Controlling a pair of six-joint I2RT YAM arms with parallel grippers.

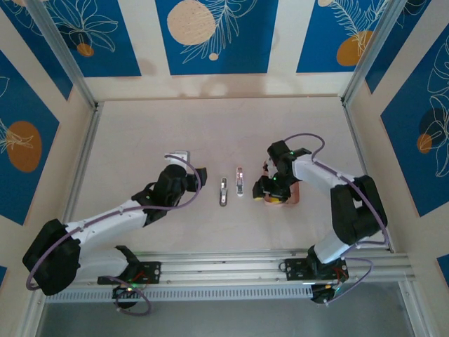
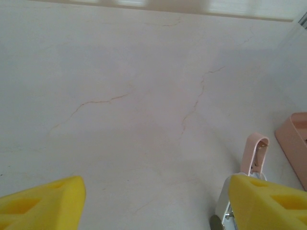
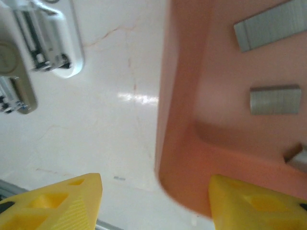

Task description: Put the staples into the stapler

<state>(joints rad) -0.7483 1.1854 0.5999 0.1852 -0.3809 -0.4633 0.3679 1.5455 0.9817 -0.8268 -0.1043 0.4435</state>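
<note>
- Left hand (image 2: pixel 156 187) is spread wide above bare counter (image 2: pixel 120 96), holding nothing.
- Right hand (image 3: pixel 154 184) is wide too and empty, straddling a corner of the pink tray (image 3: pixel 182 158).
- Staples (image 3: pixel 268 29) lie in the tray.
- Stapler (image 1: pixel 223 192) lies between the hands, with a pale piece (image 1: pixel 240 181) beside it.

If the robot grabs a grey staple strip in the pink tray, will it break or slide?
Likely light: the staple strip is small and thin. It may slide, lying flat on the smooth pink tray. Pinched hard, it might snap.
</note>
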